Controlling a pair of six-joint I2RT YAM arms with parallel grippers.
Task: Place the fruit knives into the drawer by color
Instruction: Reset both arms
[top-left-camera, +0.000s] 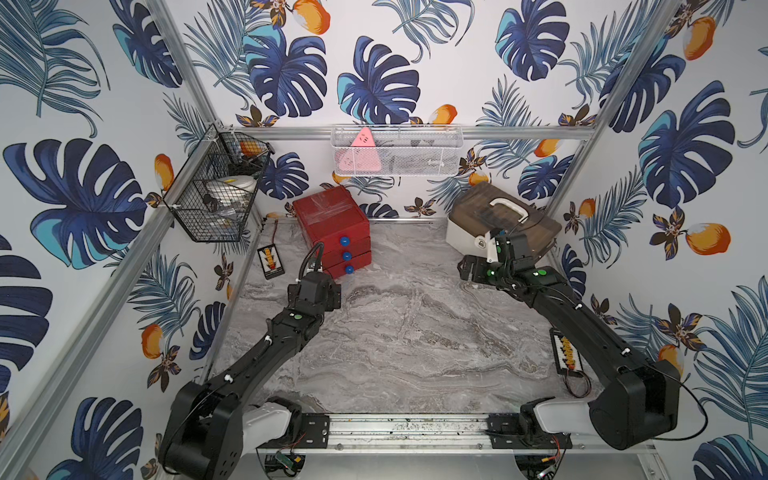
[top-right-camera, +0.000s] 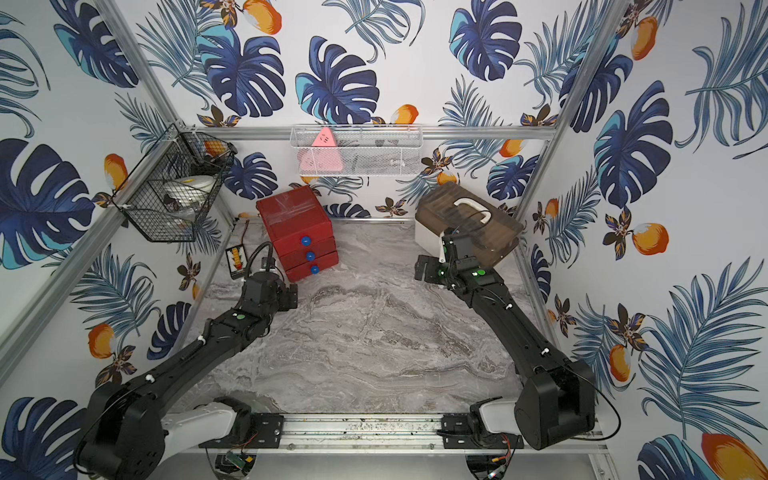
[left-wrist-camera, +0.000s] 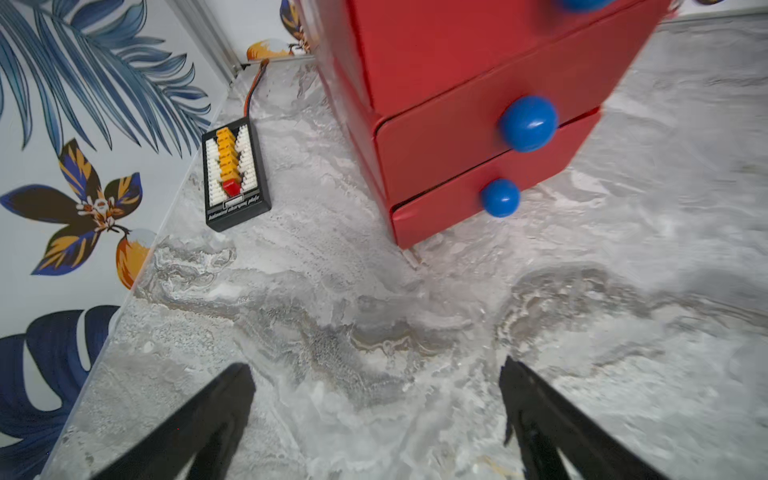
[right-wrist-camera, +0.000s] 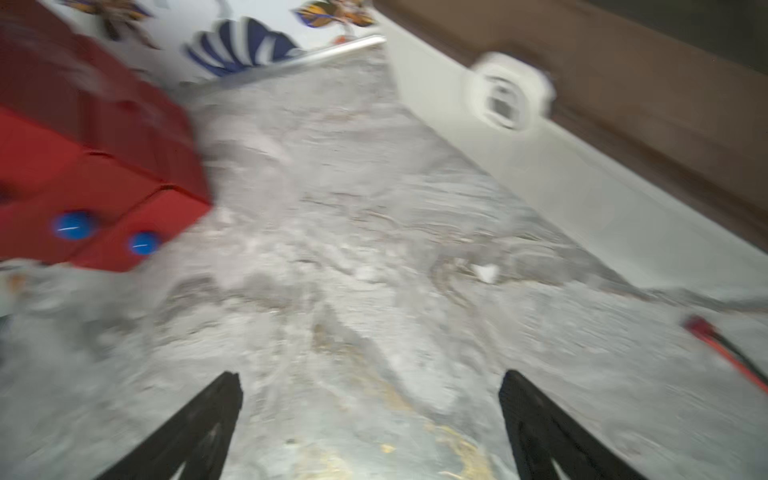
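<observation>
both claws are spread wide and hold nothing: the left claw (left-wrist-camera: 376, 368) shows bare marble between its two black fingers (left-wrist-camera: 216, 415), and the right claw (right-wrist-camera: 370, 376) shows the same in a blurred wrist view. the red drawer chest (top-left-camera: 332, 224) stands at the far left of the table (top-left-camera: 415, 332), close to the back wall, turned so its fronts face the middle of the table. its three fronts are pushed in or very nearly so, each with a round blue knob (left-wrist-camera: 528, 123), and what lies inside is hidden. the left arm's wrist hangs just in front of the chest's near corner, apart from it. a black connector board (left-wrist-camera: 235, 172) lies flat beside the chest, by the left wall. across the table, at the far right, sits a beige case (top-left-camera: 498, 224) with a brown see-through lid and a white handle (top-left-camera: 509, 206); the right arm's wrist hovers just in front of it. a second connector board (top-left-camera: 567, 349) lies by the right wall. a black wire basket (top-left-camera: 216, 195) hangs on the left rail and a white mesh basket (top-left-camera: 395, 151) on the back rail, with a pink triangular thing (top-left-camera: 362, 153) inside.
</observation>
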